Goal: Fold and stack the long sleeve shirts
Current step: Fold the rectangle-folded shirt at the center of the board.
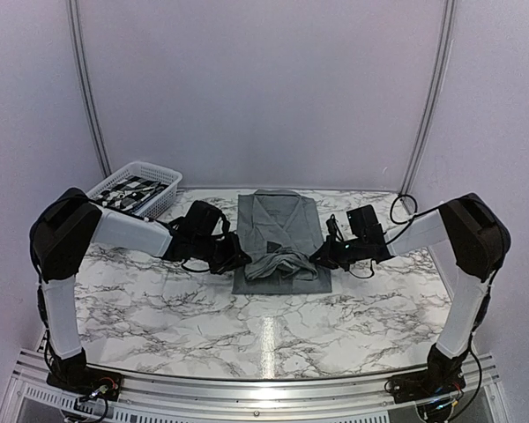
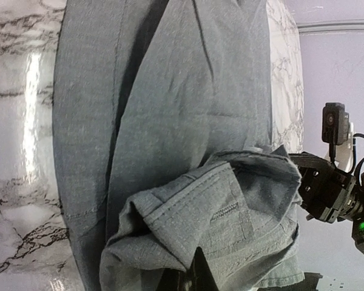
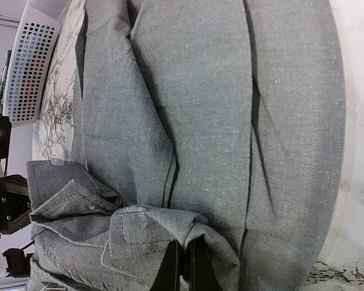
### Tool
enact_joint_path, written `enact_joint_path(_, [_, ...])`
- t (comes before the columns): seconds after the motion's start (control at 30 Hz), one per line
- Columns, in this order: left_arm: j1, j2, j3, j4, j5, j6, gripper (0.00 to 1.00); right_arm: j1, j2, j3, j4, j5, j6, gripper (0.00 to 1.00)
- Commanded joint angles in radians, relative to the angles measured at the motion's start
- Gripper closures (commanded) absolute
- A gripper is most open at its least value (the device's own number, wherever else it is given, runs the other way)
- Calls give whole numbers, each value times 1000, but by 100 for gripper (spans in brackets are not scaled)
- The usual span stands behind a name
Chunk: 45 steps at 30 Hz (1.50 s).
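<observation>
Nearest to my bases, the marble desk (image 1: pixel 159 308) is bare of cloth. Beyond it, my left end effector (image 2: pixel 191 276) and right end effector (image 3: pixel 183 257) are both clamped narrow on the sleeve ends of the grey shirt (image 1: pixel 278 225), one at each side. The sleeve ends are bunched on top of the shirt between them. The rest of the shirt lies flat at the desk centre, already folded into a narrow strip, collar at the far end.

Judged step: lay the sleeve ends down on the shirt body and let go.

Risks from here:
- Unequal travel of the two arms would skew the sleeves.
- Each grip holds gathered cloth. A layer may slip out and leave the fold lopsided.
- Lifting too little would drag the lower layers and undo the side folds.
- The bunched sleeve ends could land as a wrinkled lump.

At far left stands a white basket (image 1: pixel 161 203). I cannot tell what it holds.
</observation>
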Motion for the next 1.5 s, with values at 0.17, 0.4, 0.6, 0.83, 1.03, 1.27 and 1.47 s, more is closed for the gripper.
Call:
enact_joint_path(0.17, [44,64,138,-48,11,36,75,-11,-13,101,-56,12,-1,94])
enact_joint_path(0.4, [75,49,159,-71,7,77,46,-19,-50,125,-81,29,-2,69])
enact_joint_path(0.6, [91,14,158,-66,2,117,31,-31,-100,123,-109,65,-15,54])
enact_joint_path(0.83, [109,-42,148,-76,-37,173,21,-42,-167,125,-151,124,-55,38])
enact_joint_path(1.03, [119,-111,129,-125,-131,227,18,-42,-225,106,-196,168,-83,33])
enact_joint_path(1.27, [106,-191,73,-143,-152,253,35,12,-332,26,-206,214,-145,54])
enact_joint_path(1.47, [31,-153,75,-147,-134,271,66,127,-325,-32,-170,228,-167,78])
